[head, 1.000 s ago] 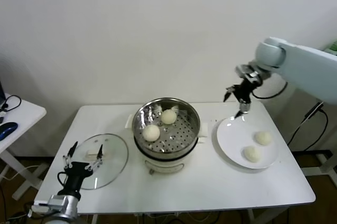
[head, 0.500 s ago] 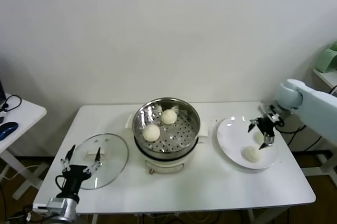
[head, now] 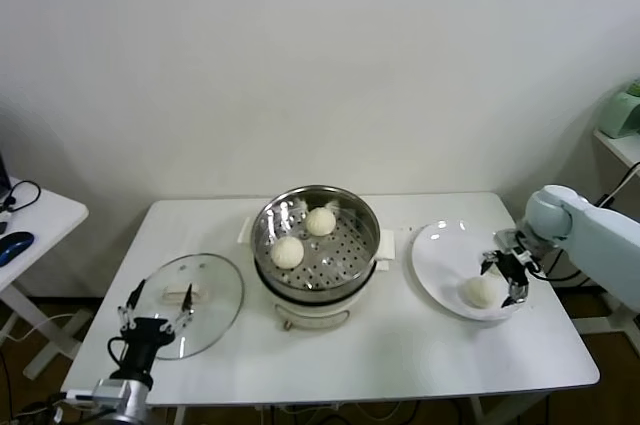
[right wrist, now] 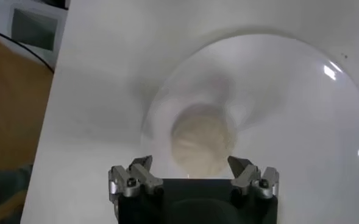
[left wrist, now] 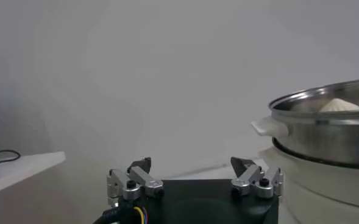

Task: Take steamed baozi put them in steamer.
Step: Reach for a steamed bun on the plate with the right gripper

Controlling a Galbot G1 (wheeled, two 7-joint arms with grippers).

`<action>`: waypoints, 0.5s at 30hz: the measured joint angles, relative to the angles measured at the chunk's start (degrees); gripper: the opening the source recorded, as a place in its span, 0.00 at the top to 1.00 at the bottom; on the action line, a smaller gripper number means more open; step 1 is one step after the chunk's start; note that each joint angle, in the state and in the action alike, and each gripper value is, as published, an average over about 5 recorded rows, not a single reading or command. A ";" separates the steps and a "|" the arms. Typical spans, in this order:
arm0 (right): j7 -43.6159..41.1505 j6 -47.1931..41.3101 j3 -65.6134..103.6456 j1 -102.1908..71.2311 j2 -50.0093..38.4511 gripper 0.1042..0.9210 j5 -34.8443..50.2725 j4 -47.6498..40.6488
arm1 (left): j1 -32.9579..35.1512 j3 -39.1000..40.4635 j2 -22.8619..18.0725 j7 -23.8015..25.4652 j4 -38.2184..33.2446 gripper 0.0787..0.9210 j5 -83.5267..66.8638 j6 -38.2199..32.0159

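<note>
The steamer stands mid-table with two baozi inside, one near the front left and one at the back. On the white plate one baozi shows; a second is hidden behind my right gripper. That gripper is open and low over the plate's right side. In the right wrist view a baozi lies just ahead of the open right gripper, untouched. My left gripper is open and empty at the front left. The left wrist view shows the left gripper and the steamer.
The round glass lid lies flat left of the steamer, under my left gripper. A side table with a cable stands off to the left. The table's right edge runs close to the plate.
My right arm came down from above the plate's far rim to the plate's right side, open over the baozi. The farther plate baozi is now hidden. The left arm barely moved.
</note>
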 measured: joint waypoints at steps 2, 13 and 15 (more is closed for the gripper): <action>0.48 0.03 0.47 -0.60 0.25 0.12 -0.40 -0.34 | -0.01 0.06 -0.01 0.01 0.12 0.12 0.04 -0.04; 2.12 0.22 1.87 -2.36 2.19 0.12 -2.03 -2.11 | 0.05 0.05 -0.06 0.04 0.49 0.12 0.10 -0.30; 2.26 0.24 2.07 -2.40 2.60 0.12 -2.18 -2.39 | 0.09 0.04 -0.06 0.06 0.65 0.12 0.10 -0.39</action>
